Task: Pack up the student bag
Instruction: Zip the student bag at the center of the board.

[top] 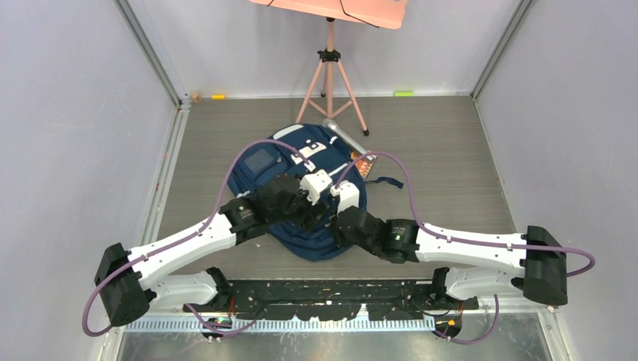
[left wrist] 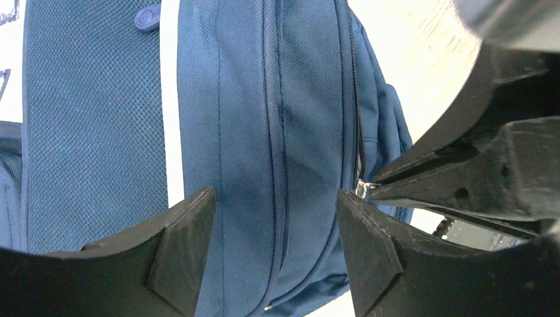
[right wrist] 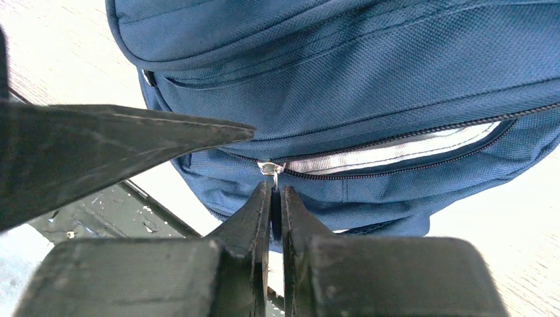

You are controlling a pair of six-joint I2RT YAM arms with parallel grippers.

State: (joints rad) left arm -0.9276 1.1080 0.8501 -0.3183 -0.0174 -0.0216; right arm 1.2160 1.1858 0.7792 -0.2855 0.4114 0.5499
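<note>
1. At table centre, just ahead of both arm bases, the student bag lies flat on the grey tabletop. Its patch pocket points toward 11 o'clock and its rounded end toward 6 o'clock.
2. On the right wrist view I see its zipper partly undone. A strip of light grey lining shows between the teeth, running off toward 3 o'clock from the zipper pull.
3. My right gripper, reaching in from 4 o'clock, is pinched tight on that pull, with only the small tab between its fingers.
4. My left gripper, reaching in from 8 o'clock, stands spread wide and grips nothing. The bag's blue side panel fills the gap between its fingers, and I cannot tell whether the tips touch the fabric. It sits just beside the right gripper's tips.
5. Further out, a silver cylinder lies at the bag's edge at 1 o'clock, and a small orange item is just beside the bag at 2 o'clock.
6. A pink tripod stands behind the bag at 12 o'clock.
</note>
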